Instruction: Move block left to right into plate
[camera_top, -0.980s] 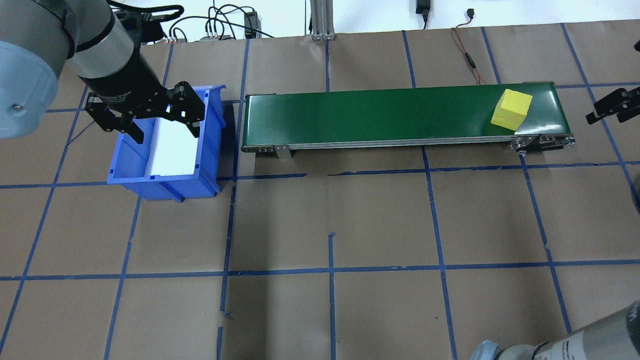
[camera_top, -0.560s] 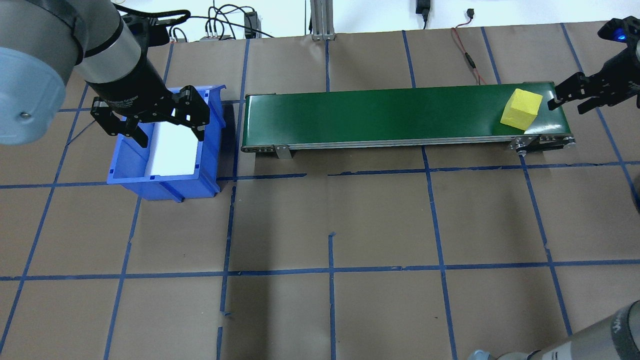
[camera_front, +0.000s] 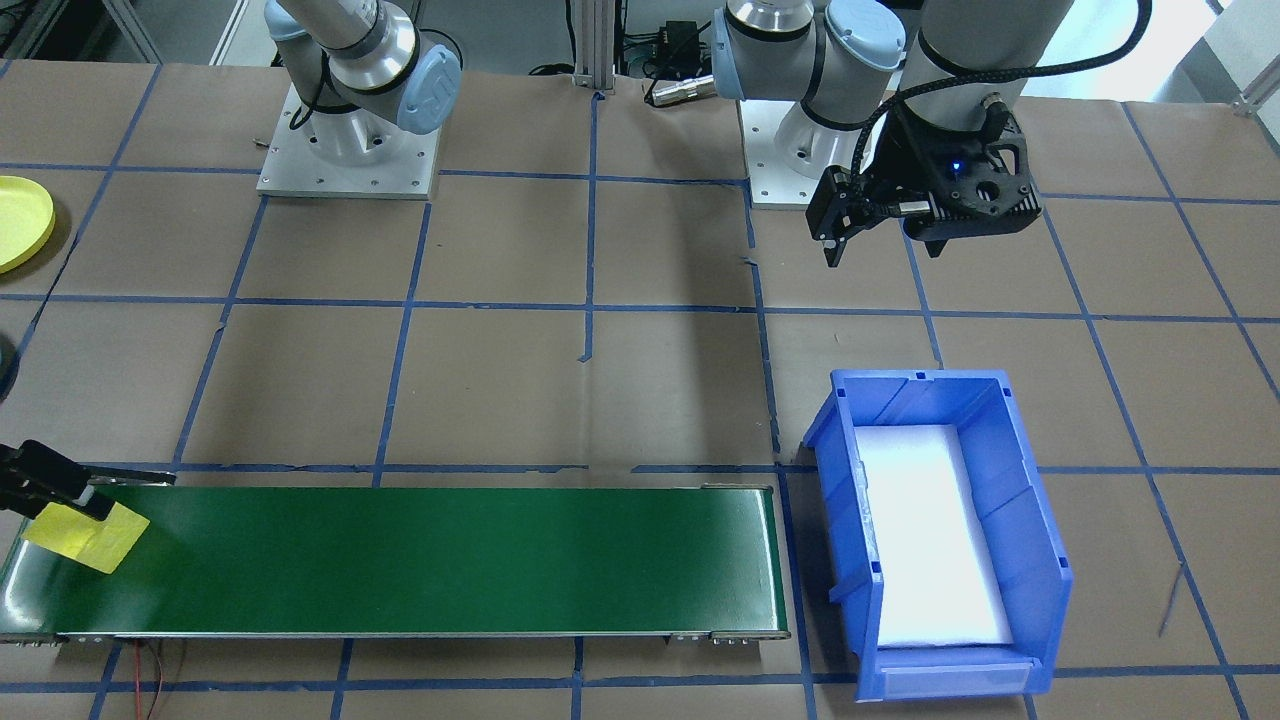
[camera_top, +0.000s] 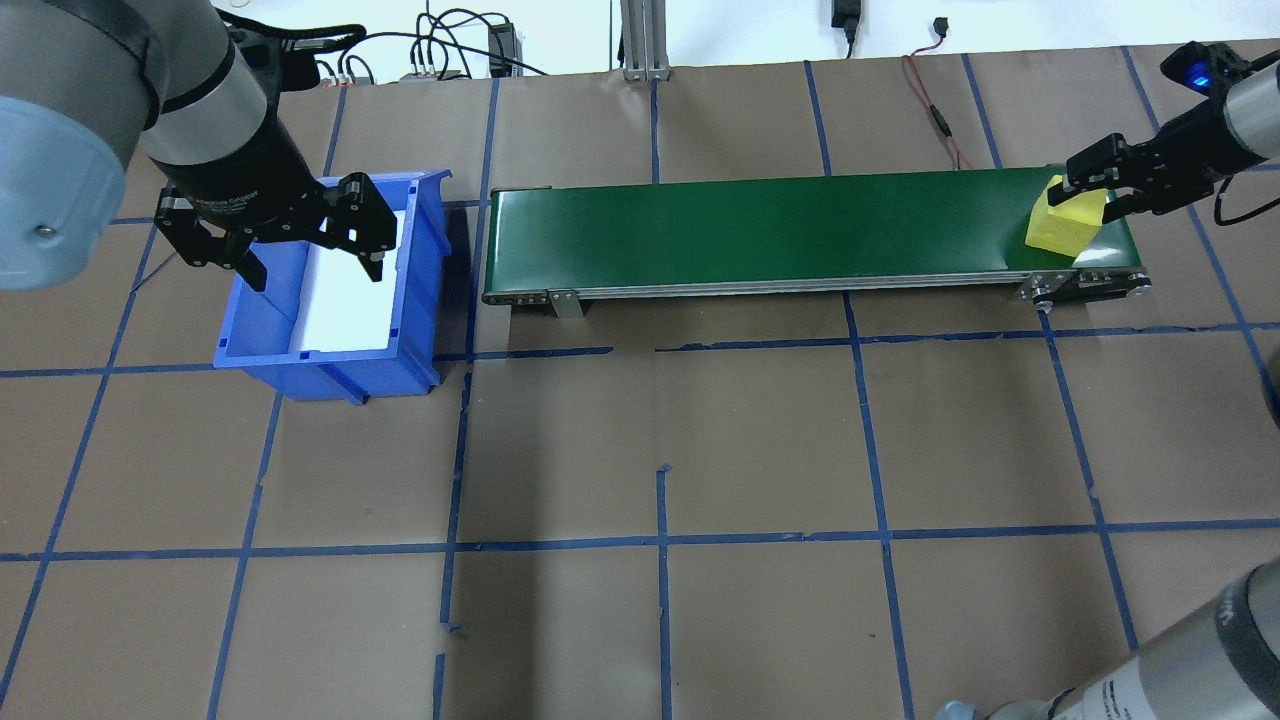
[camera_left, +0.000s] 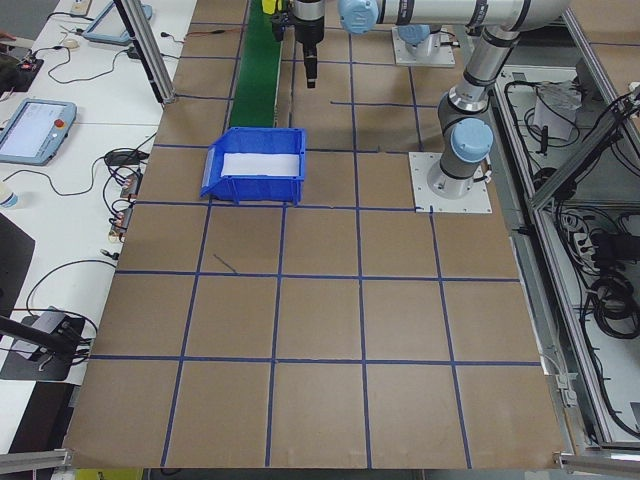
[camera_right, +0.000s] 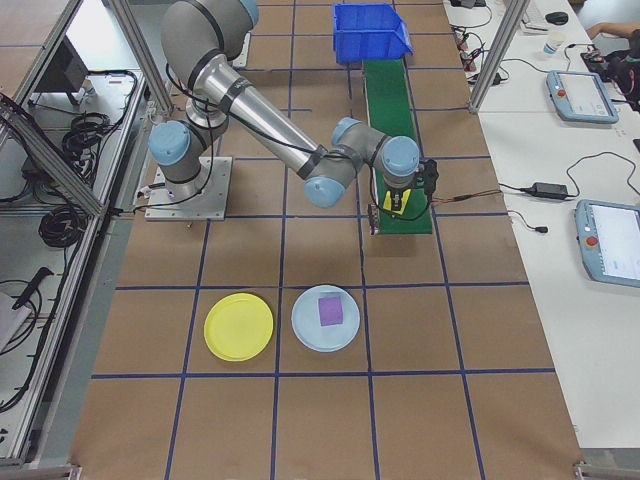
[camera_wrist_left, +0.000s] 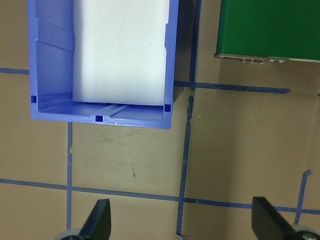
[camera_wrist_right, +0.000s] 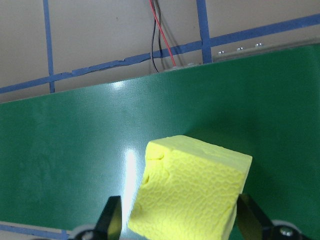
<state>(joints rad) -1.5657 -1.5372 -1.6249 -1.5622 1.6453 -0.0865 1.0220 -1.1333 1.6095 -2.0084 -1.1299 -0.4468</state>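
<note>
Right gripper (camera_top: 1098, 190) now brackets the yellow foam cube (camera_top: 1066, 222) at the right end of the long green conveyor belt (camera_top: 780, 232). One second ago it was off the right end of the belt, well clear of the cube; it has since swung in over the belt end. Wrist view: jaws wide, one black finger (camera_wrist_right: 111, 216) on each side of the cube, not yet pinching.

Cube has ridden further right and now sits at the belt's right end, near the roller.

Left gripper (camera_top: 270, 232) hovers over the blue rectangular plastic bin (camera_top: 420, 260) at the left, jaws wide, holding nothing; it has only shifted slightly.

Flat round bright-yellow plastic plate (camera_right: 238, 326) lies on the table well apart from the belt, just beside a pale blue round plate (camera_right: 326, 318) carrying a purple block (camera_right: 330, 310).

Judgement: transport leg done; pickup about to begin. Closing must come soon, since the cube is close to the belt end.
</note>
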